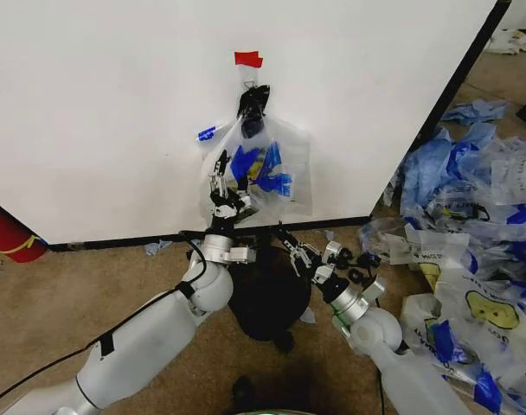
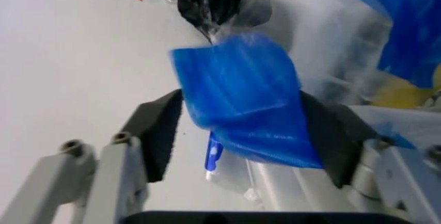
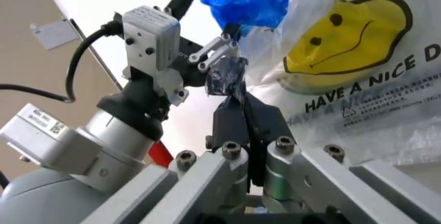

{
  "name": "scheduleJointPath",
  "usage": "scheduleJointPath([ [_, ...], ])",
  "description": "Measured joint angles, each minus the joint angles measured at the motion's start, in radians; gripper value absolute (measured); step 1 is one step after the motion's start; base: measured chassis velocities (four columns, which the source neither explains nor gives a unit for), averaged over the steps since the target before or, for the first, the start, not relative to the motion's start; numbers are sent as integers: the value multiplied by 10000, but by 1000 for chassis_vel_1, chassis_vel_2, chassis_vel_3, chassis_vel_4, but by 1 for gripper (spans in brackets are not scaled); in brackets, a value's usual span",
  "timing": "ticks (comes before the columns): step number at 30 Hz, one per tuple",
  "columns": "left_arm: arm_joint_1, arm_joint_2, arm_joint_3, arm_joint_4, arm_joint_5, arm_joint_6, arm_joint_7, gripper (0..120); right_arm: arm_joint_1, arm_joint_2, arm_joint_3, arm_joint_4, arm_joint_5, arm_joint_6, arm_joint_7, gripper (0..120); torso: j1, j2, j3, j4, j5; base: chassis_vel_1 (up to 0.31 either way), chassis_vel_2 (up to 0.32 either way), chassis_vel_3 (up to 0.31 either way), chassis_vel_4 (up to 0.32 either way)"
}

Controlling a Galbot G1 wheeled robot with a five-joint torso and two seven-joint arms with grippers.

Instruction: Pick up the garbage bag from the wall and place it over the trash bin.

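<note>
The thin translucent white garbage bag (image 1: 261, 169) with blue tape strips hangs lengthwise down the white wall (image 1: 107, 104), knot up top. The left gripper (image 1: 222, 183) is spread open around a blue strip at its edge. The right gripper (image 1: 287, 242) is pinched closed over the round black trash bin (image 1: 265, 298) below.

White arms, black cables

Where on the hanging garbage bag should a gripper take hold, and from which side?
Probably the garbage bag at its lower-left edge near the blue tape strip, approached from the room side, straight toward the wall. The film hangs loose from the tied black top, and the open left gripper already brackets that tape.
</note>
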State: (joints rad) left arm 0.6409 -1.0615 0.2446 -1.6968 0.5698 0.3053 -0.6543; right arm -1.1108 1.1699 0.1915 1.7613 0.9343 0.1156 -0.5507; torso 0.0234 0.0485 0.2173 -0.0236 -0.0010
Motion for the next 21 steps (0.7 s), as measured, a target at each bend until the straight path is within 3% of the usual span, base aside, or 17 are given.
scheduleJointPath([
  [10, 149, 123, -80, -119, -34, -217, 91, 29, -20, 16, -5, 68, 6, 26, 57, 0, 0, 0, 0, 0, 0, 0, 0, 0, 0],
  [16, 174, 151, -86, -126, -35, -327, 144, 3, -13, 43, -9, 74, 6, 51, 70, 0, 0, 0, 0, 0, 0, 0, 0, 0, 0],
  [21, 167, 151, -98, -110, -36, -442, 184, 0, -6, 45, -7, 64, 6, 69, 71, 0, 0, 0, 0, 0, 0, 0, 0, 0, 0],
])
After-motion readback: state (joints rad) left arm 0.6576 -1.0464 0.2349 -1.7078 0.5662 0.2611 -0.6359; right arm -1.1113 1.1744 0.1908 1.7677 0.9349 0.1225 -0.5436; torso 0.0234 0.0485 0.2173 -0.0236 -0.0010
